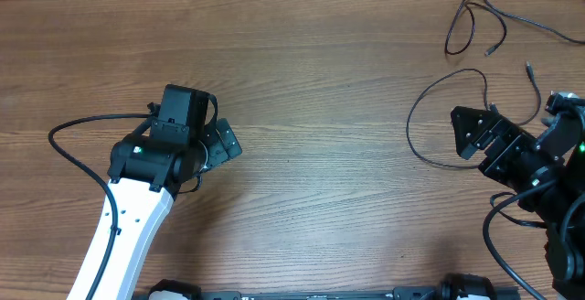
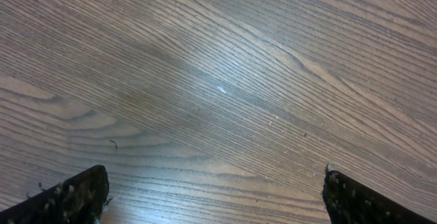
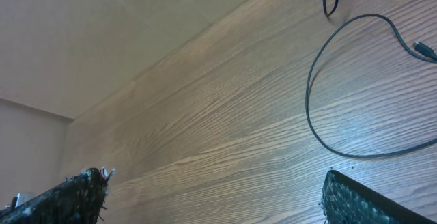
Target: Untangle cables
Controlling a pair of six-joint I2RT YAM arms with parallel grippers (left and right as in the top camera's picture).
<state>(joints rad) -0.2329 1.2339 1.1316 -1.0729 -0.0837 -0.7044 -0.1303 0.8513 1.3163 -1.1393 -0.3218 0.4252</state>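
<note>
**Both Hands Spread; Cables Lie Ahead of the Right Hand**

Left hand (image 1: 222, 143): spread wide, gripping nothing. In the left wrist view its two fingers (image 2: 72, 198) sit at the lower corners, with only bare wooden surface (image 2: 218, 80) between them. Both cables lie well apart from this hand, far off toward the right hand.

Right hand (image 1: 477, 135): spread, gripping nothing. In the right wrist view its finger tips stand wide apart, with wood grain between them.

Near cable (image 1: 409, 126): a thin black cord lying flat on the surface in one open loop, just ahead of the right hand. In the right wrist view, the lower run of the loop passes just beyond one finger tip. Cord and finger do not touch. Its plug tip (image 1: 528, 66) rests past the loop, farther ahead of the hand.

Far cable (image 1: 471, 26): a second thin black cord, well ahead of the right hand and beyond the near cable. It forms a narrow loop. One end carries a small plug; the other run leaves the overhead view at the edge. In the overhead view the two cords do not cross.
</note>
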